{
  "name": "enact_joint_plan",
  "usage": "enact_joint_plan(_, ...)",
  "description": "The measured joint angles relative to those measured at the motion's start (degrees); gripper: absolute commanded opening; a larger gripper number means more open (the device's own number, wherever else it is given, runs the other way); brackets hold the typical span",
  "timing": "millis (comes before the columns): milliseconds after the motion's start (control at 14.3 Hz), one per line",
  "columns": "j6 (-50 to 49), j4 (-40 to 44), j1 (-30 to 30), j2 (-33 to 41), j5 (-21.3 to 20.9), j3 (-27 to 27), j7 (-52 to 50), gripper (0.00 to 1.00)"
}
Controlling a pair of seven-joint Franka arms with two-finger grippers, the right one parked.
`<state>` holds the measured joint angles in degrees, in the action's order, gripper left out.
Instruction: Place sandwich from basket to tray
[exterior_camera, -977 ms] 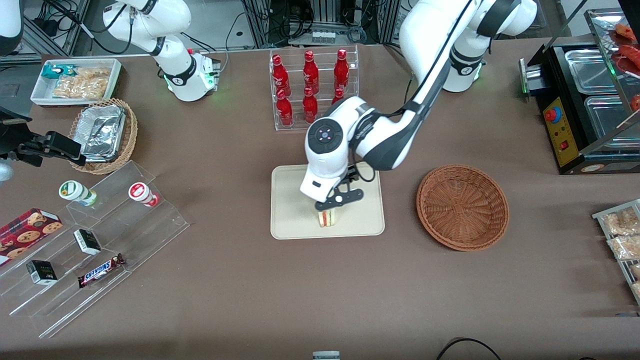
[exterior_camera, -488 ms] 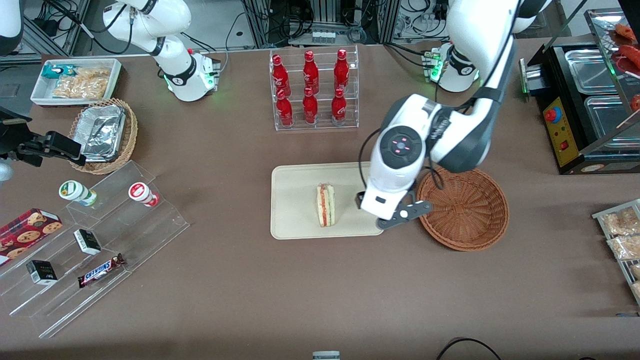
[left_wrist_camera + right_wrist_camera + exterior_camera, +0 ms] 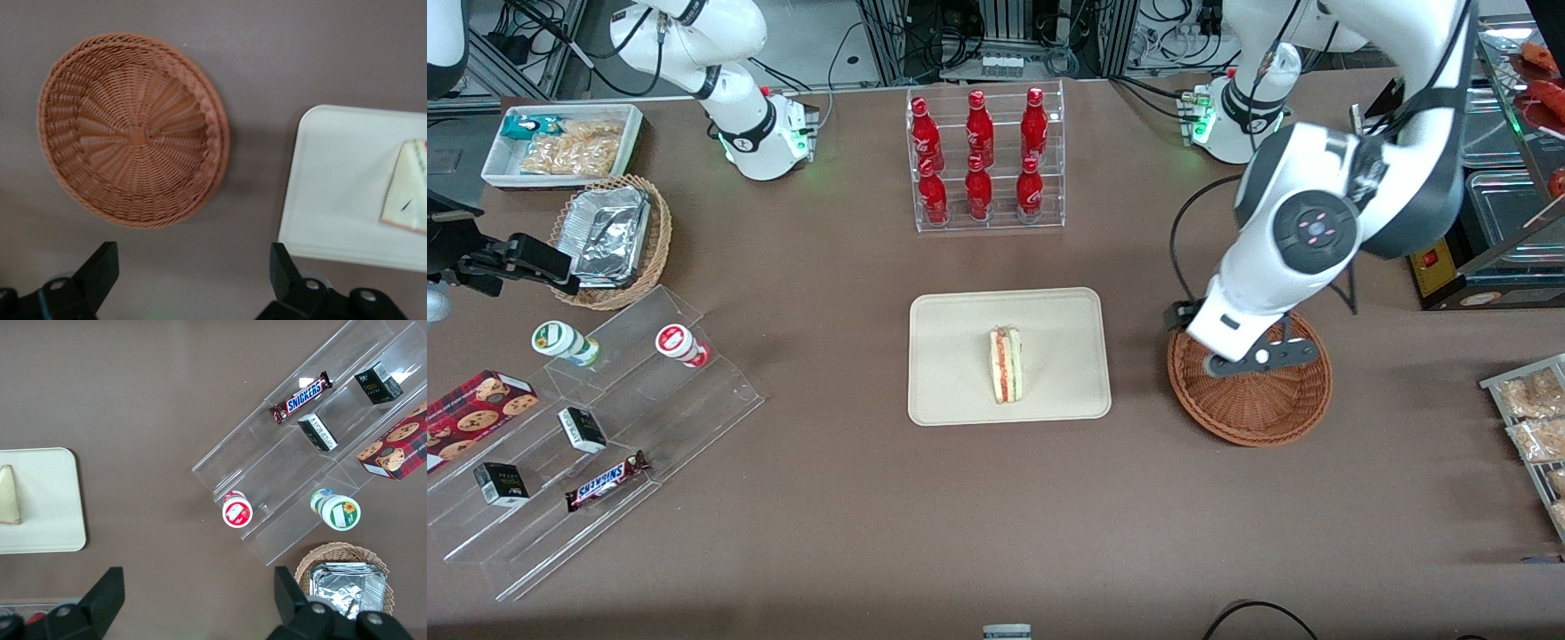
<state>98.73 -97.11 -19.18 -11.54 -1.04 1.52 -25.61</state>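
Gripper (image 3: 1258,359): hangs above the basket (image 3: 1250,402), over the part of the weave nearest the tray, fingers (image 3: 100,267) spread wide apart with nothing between them. Basket: round, reddish-brown wicker, nothing inside it, sitting on the brown table (image 3: 871,498) just beside the tray (image 3: 960,391), toward the working arm's end. Tray: cream-beige, rounded corners, low rim, lying flat near the middle of the table. Sandwich (image 3: 1006,364): single wedge, resting on the tray about midway across it, striped red and green filling turned upward, well apart from the gripper with the tray's edge and a strip of bare table between them. Clear rack of red bottles (image 3: 980,156): stands farther from the front camera than the tray. Stepped acrylic display with snacks (image 3: 596,427): toward the parked arm's end.
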Motion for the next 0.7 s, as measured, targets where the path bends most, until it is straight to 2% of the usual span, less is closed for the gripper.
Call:
enact_joint_plan(140, -2.46, -4.06, 3.35, 4.76, 0.00, 0.17, 8.91, 1.00)
enact_joint_plan(349, -8.45, -5.13, 10.45, 9.88, 0.02, 1.03, 22.36, 1.00)
enact_joint_plan(488, -10.59, -4.08, 14.27, 12.29, 0.03, 1.59, 27.32, 1.00)
enact_joint_plan(698, -12.01, -0.87, 16.68, 14.08, 0.03, 1.18, 29.68, 1.00)
